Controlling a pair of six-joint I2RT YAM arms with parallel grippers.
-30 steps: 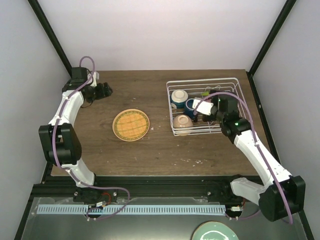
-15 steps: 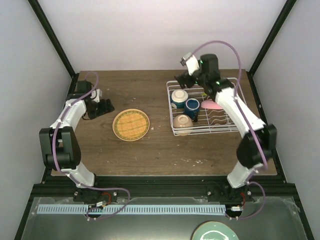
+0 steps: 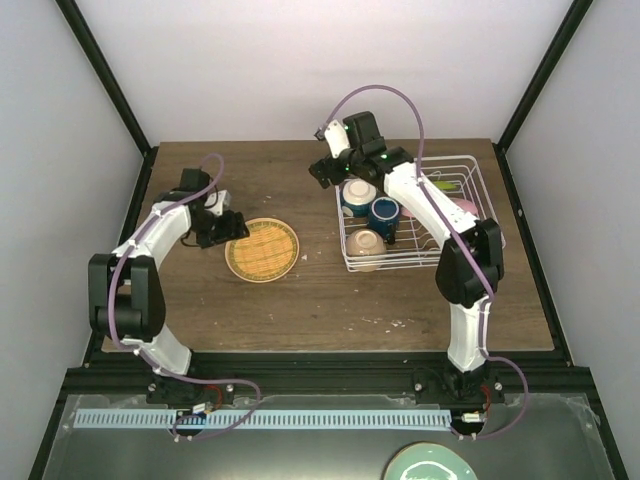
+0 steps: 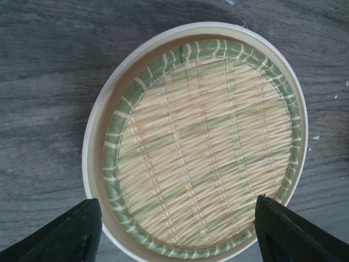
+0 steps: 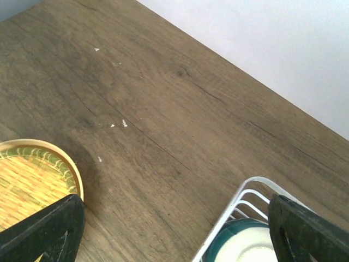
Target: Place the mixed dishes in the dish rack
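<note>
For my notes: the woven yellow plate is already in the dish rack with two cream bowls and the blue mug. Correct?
No: the top external view shows the woven yellow plate on the table, outside the dish rack. The bowls and mug are inside.

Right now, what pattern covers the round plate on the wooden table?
The round plate shows yellow basket-weave, green-banded; best in left wrist view.
</note>
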